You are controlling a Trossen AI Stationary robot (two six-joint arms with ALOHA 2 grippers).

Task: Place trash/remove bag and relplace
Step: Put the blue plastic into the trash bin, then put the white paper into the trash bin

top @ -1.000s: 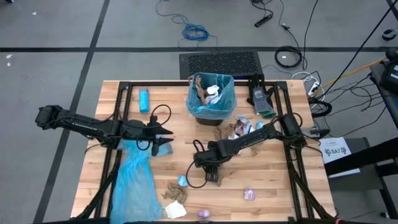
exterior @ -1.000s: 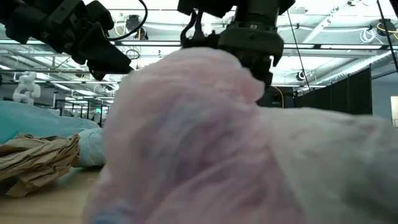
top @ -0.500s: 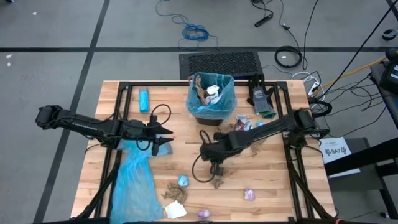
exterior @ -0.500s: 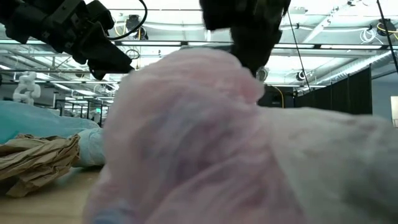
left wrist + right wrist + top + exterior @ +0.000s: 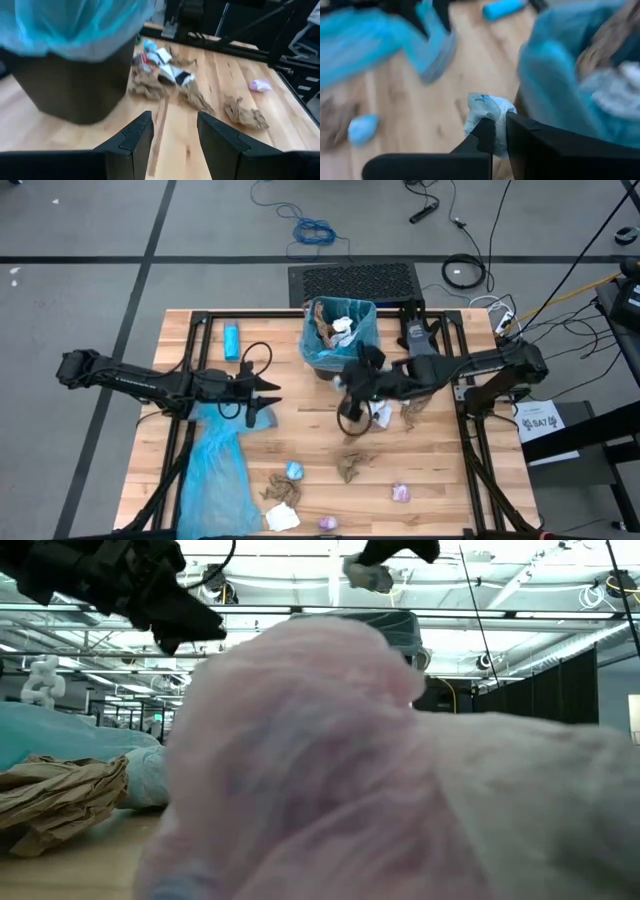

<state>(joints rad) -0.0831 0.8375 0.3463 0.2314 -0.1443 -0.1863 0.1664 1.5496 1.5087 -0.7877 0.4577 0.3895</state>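
The right tool (image 5: 495, 131) is pinched on a white paper scrap (image 5: 487, 116), held above the table (image 5: 300, 430); just beyond it stands the lined trash bin (image 5: 340, 335); the left tool (image 5: 262, 395) waits partly open over the spare blue bag (image 5: 215, 475).

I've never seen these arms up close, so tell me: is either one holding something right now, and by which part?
The right gripper pinches a white paper scrap by its edge, beside the bin. The left gripper is open, holding nothing.

Crumpled white scrap (image 5: 486, 116) in the right pincer (image 5: 499, 131); other trash (image 5: 349, 467) scattered on wood.
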